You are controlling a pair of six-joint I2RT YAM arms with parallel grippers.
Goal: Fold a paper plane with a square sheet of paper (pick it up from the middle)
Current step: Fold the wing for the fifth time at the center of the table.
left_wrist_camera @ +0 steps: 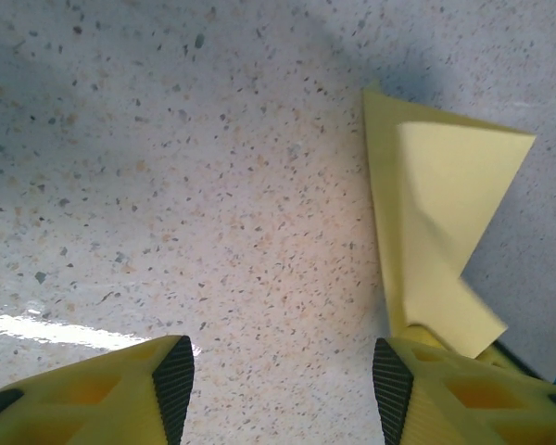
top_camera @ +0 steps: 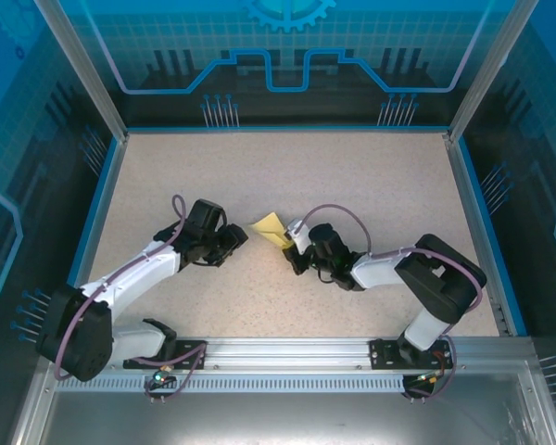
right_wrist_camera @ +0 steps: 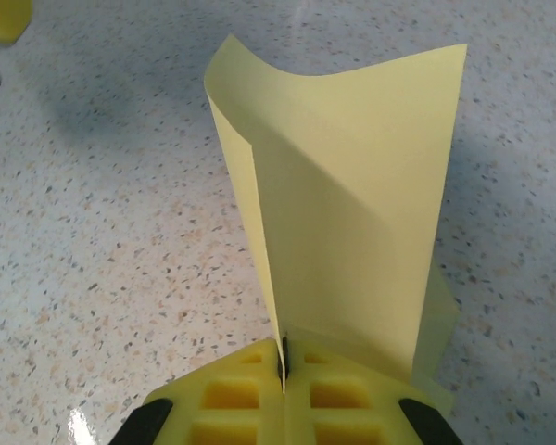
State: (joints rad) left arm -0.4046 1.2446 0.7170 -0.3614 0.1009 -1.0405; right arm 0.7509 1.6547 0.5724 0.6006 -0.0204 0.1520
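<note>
The square sheet of paper [right_wrist_camera: 352, 204] is yellow and folded along a sharp crease into a tapering, paper-plane-like shape with loose flaps. My right gripper [right_wrist_camera: 283, 363] is shut on its lower folded edge, and the sheet stands up from the jaws above the table. In the top view the paper [top_camera: 271, 228] sits mid-table between both arms, with the right gripper [top_camera: 293, 243] at its right end. My left gripper [top_camera: 237, 235] stands open just to its left. In the left wrist view the left gripper [left_wrist_camera: 283, 375] has bare table between its fingers, and the paper [left_wrist_camera: 435, 213] lies just past the right finger.
The speckled table [top_camera: 287, 176] is walled by blue panels with a metal post [top_camera: 79, 69] at the left and one at the right. An aluminium rail [top_camera: 287, 350] carrying both arm bases runs along the near edge.
</note>
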